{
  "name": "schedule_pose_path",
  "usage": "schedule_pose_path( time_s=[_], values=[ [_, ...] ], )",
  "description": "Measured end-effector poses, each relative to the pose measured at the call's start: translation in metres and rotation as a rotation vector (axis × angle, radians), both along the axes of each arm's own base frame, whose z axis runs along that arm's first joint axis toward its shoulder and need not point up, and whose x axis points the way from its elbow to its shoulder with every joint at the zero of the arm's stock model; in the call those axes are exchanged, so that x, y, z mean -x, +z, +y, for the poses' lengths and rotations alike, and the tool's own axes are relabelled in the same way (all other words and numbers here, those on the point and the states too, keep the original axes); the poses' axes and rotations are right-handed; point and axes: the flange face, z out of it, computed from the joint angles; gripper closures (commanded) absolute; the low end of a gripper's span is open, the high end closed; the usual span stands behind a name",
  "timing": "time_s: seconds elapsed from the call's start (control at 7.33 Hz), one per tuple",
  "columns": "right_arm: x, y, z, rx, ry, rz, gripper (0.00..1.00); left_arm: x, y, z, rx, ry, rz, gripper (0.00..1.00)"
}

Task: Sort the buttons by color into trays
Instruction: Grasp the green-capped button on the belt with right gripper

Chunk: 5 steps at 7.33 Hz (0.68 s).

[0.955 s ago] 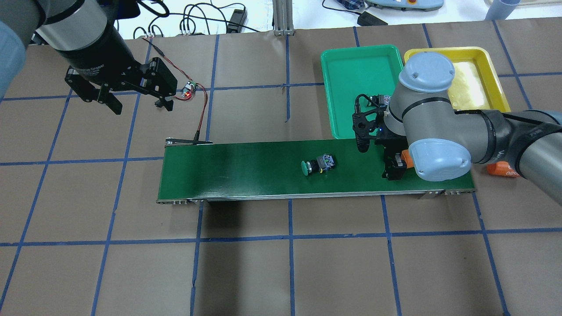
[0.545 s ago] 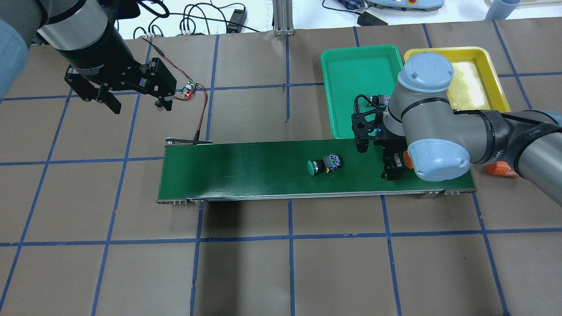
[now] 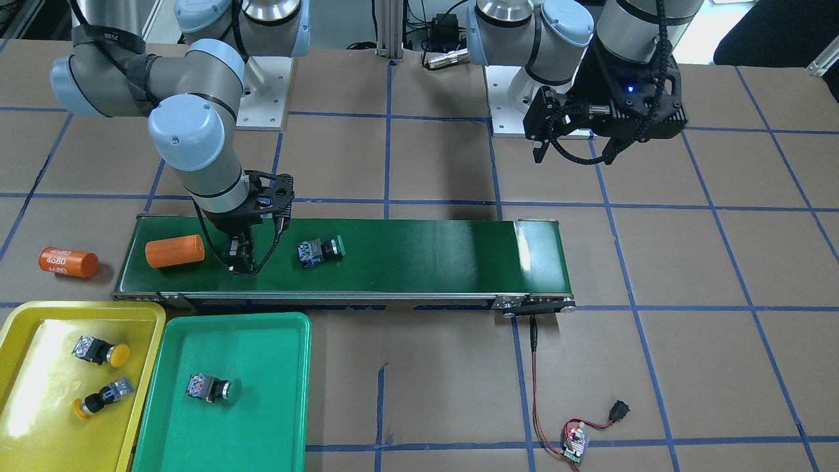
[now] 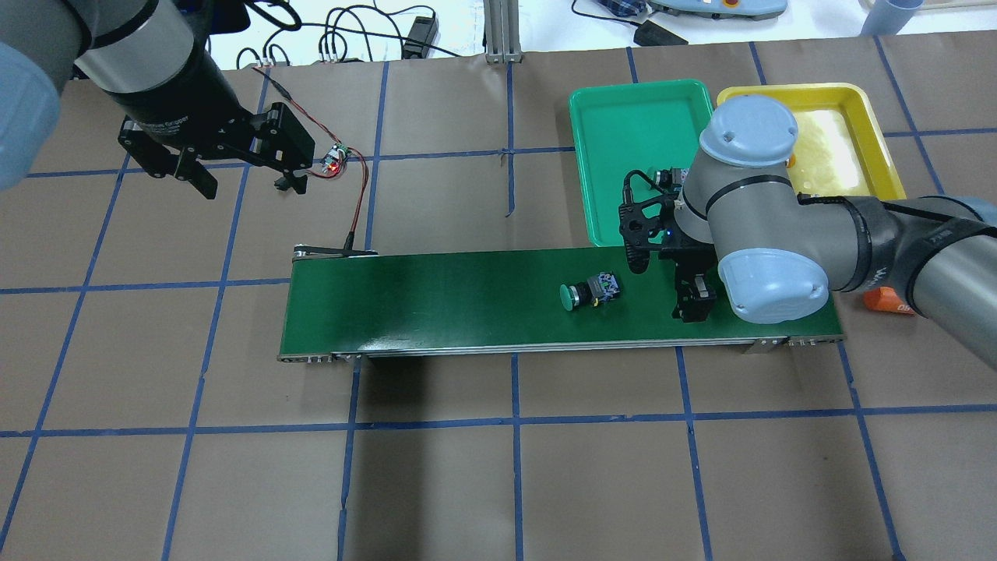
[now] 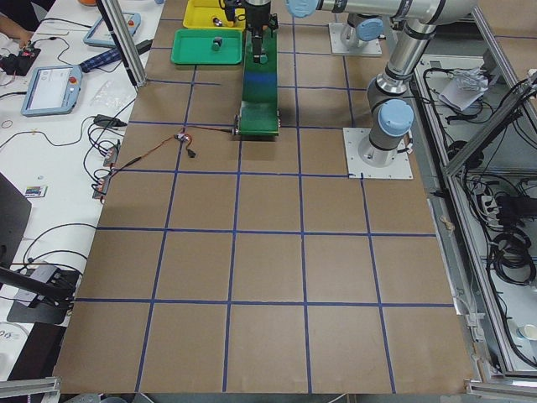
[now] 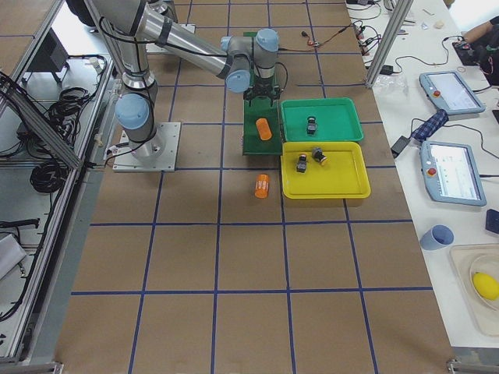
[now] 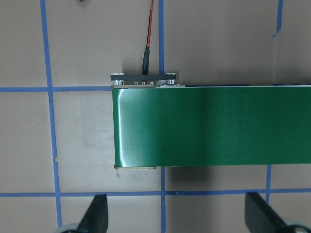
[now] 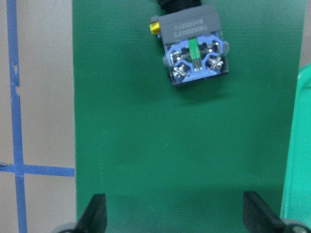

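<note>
The table is covered in brown paper gridded with blue tape. On the operators' side, the yellow tray holds two yellow buttons. The adjoining green tray holds one green button. Beyond them, a second green button lies on its side on the conveyor belt. Near it, the right gripper hangs low, jaws spread wide and empty, beside an orange cylinder. Farther back, the left gripper hangs spread and empty above the paper.

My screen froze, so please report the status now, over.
Left gripper open, off the belt. Right gripper open above belt, green button lying loose beside it. Orange cylinder on belt, other side, not blocking.
</note>
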Motion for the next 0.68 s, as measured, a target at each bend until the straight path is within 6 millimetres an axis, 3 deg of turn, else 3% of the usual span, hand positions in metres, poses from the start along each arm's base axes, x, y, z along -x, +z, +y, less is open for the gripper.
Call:
schedule_pose_path(
  time_s=[0.27, 0.55, 0.68],
  values=[
    [-0.016, -0.004, 0.001, 0.004, 0.006, -0.001, 0.09, -0.001, 0.000, 0.002, -0.013, 0.021, -0.003, 0.00],
    [-0.034, -0.009, 0.002, 0.014, 0.021, 0.000, 0.29, -0.001, 0.001, -0.001, -0.023, 0.041, -0.002, 0.00],
    [-0.037, -0.010, 0.002, 0.016, 0.025, 0.000, 0.50, -0.001, 0.001, -0.001, -0.023, 0.043, -0.002, 0.00]
  ],
)
